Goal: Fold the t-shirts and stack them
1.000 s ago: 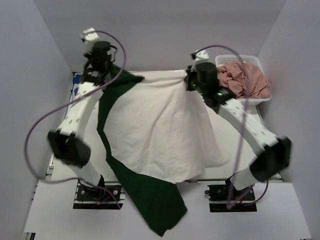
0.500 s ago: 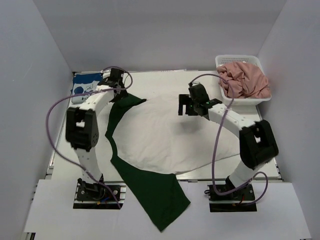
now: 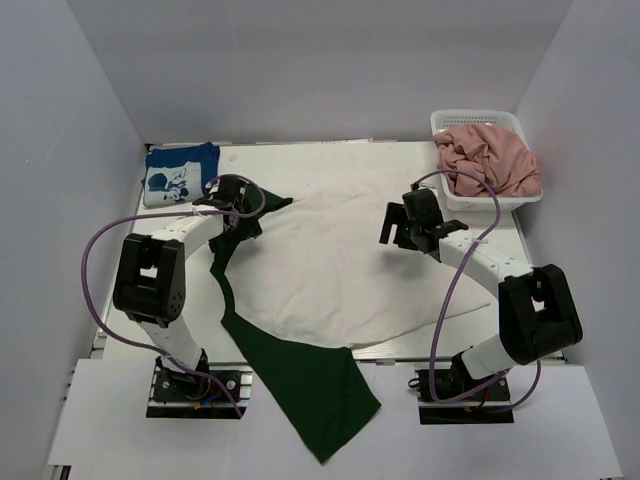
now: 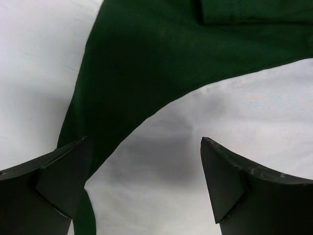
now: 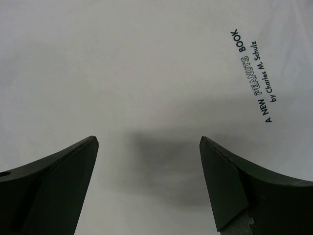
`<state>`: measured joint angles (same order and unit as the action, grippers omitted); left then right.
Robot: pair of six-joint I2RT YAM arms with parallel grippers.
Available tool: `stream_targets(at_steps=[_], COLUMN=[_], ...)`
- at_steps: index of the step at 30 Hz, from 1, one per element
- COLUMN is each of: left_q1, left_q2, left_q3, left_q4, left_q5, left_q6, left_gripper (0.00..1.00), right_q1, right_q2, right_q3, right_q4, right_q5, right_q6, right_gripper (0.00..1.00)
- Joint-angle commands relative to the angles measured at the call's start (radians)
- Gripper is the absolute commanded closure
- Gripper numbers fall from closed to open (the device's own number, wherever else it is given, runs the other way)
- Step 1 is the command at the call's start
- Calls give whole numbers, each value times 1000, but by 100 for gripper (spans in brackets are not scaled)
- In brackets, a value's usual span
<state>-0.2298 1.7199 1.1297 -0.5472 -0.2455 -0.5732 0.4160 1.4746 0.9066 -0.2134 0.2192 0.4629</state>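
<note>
Released — left gripper point(image 4: 144, 140), right gripper point(image 5: 148, 139) spread wide; green-sleeved t-shirt point(image 3: 330, 270) dropped flat.

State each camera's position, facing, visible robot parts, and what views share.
Top: above and behind the bases, looking down on table and shirt; left arm, right arm whole.
Left wrist: faces down at the green sleeve; open left gripper at bottom.
Right wrist: faces down at the shirt's print; open right gripper at bottom.
Shared: all three see the same shirt.
</note>
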Motion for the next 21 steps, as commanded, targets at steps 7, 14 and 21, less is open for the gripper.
stream_targets(at_steps=[7, 14, 21], left_q1=[10, 32, 63], left_q2=[194, 555, 885], left_q3=[145, 560, 1161], left_q4=[62, -71, -188], left_q5=[57, 40, 93], left_q6=[10, 32, 90], left_gripper=[0, 0, 0], right_q1=[-45, -82, -85], right_q2=[150, 323, 467], right_q3=[20, 146, 334], right_q4=[63, 43, 19], right_q5=[-29, -92, -72], right_q6=[13, 2, -38], right_gripper=[10, 10, 10])
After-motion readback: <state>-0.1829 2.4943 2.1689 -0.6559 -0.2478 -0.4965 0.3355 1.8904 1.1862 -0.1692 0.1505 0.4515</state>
